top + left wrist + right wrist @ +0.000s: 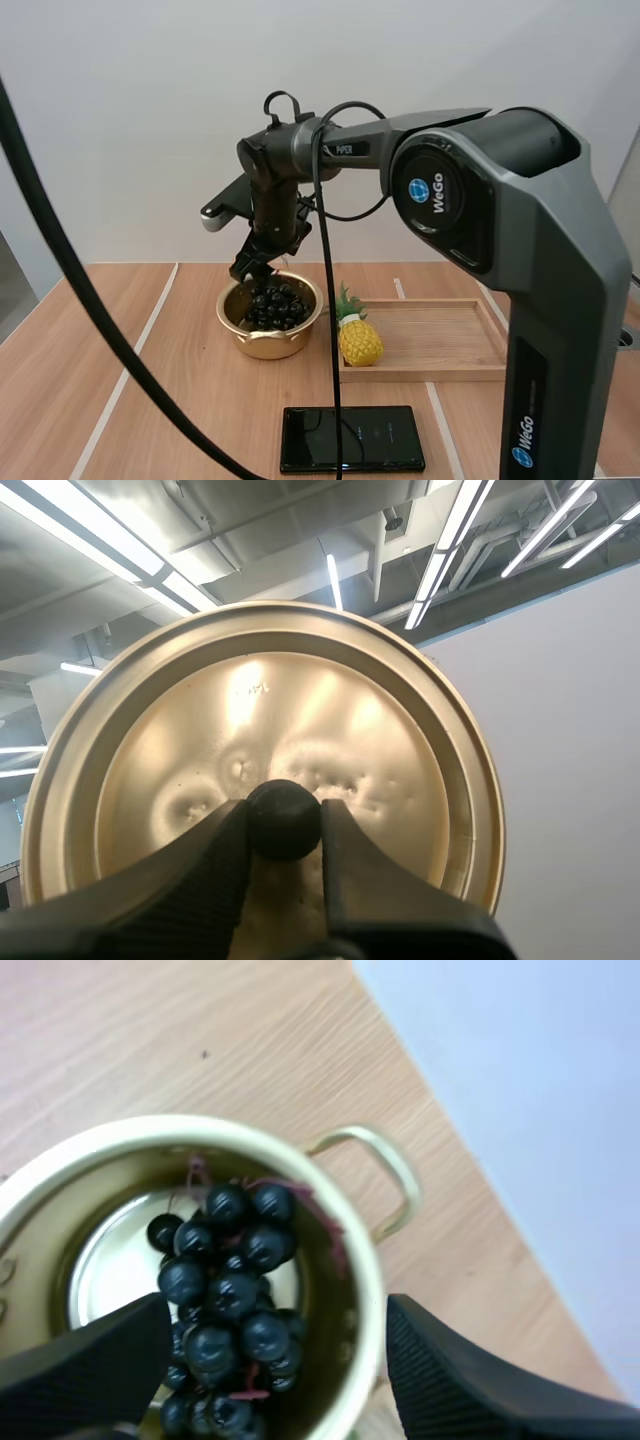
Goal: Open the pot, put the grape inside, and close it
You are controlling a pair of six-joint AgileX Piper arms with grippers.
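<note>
The gold pot [268, 338] stands open on the wooden table, with the bunch of dark grapes [277, 306] lying inside it. My right gripper [256, 270] hangs just above the pot's back left rim. In the right wrist view its fingers [455, 1380] stand wide apart and open over the grapes [225, 1295], holding nothing, and the pot's rim [362, 1260] curves between them. My left gripper [283, 818] is shut on the black knob [283, 825] of the gold lid [270, 710], which it holds up off the table.
A toy pineapple [359, 340] leans at the left end of a wooden tray [440, 342], right of the pot. A black flat device [352, 438] lies near the table's front edge. Bare table lies left of the pot.
</note>
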